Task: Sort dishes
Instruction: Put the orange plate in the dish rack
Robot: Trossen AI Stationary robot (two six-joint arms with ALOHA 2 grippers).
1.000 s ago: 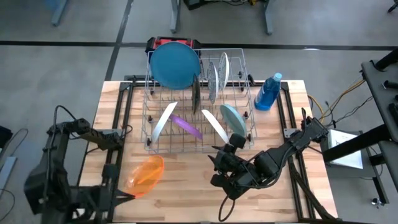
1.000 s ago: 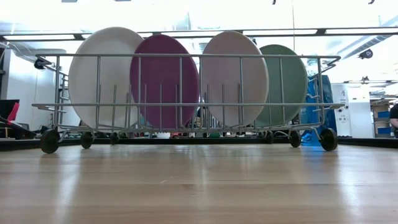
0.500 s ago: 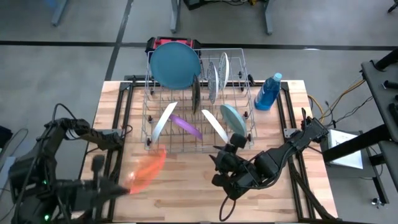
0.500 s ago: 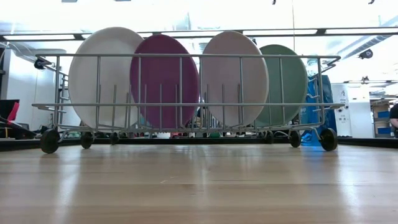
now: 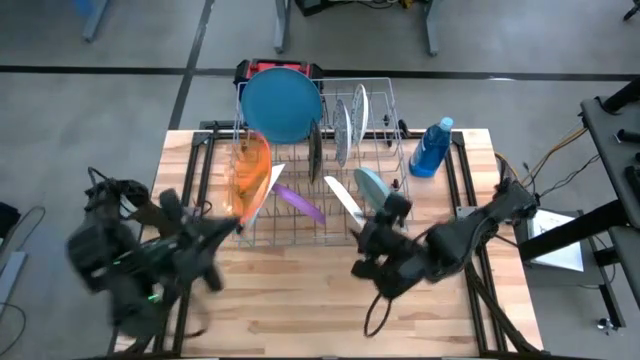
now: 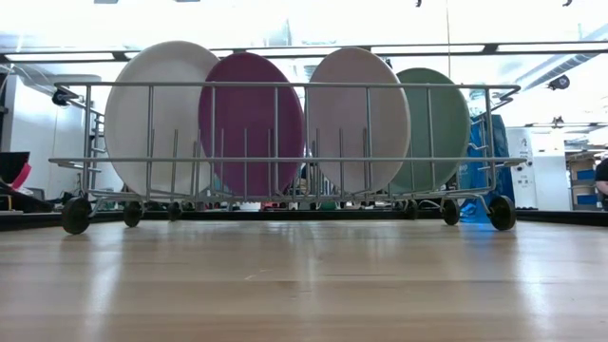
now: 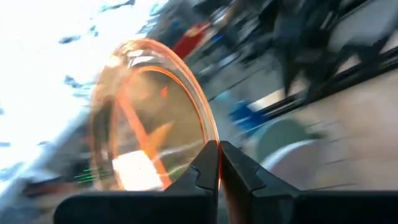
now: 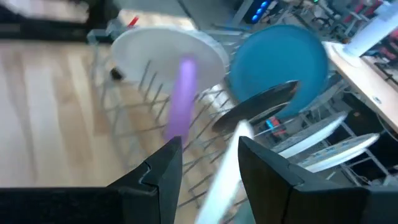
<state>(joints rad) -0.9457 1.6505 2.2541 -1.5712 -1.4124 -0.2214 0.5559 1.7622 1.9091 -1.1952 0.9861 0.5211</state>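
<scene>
A small translucent orange plate (image 5: 250, 172) stands on edge in the air over the wire rack's (image 5: 392, 92) near left corner, with my left gripper (image 5: 231, 223) shut on it. In the rack stand a large blue plate (image 5: 282, 103), patterned plates (image 5: 343, 130), white plates (image 6: 157, 119), a purple plate (image 5: 300, 203) and a teal one (image 5: 375, 187). My right gripper (image 5: 378, 213) is open at the rack's near right side. In its wrist view its fingers (image 8: 163, 167) stand on either side of a white plate's rim (image 8: 222, 171). My left gripper pinches the orange plate's rim (image 7: 213, 148) between its two shut fingers, which come roughly level from the table's near left side. The plate is lifted clear, on edge, and rises beyond the fingertips. My right gripper: whether it touches the white plate's rim, I cannot tell.
A blue bottle (image 5: 431, 150) stands to the right of the rack. The rack rolls on small wheels (image 6: 76, 215). Bare wooden tabletop (image 5: 300, 300) lies in front of the rack, between the two arms.
My left gripper has swung up from the table's near left part toward the rack and has rolled. The orange plate, low and tilted before, now stands on edge at the rack's left corner. My right gripper has gone slightly up and toward the rack.
</scene>
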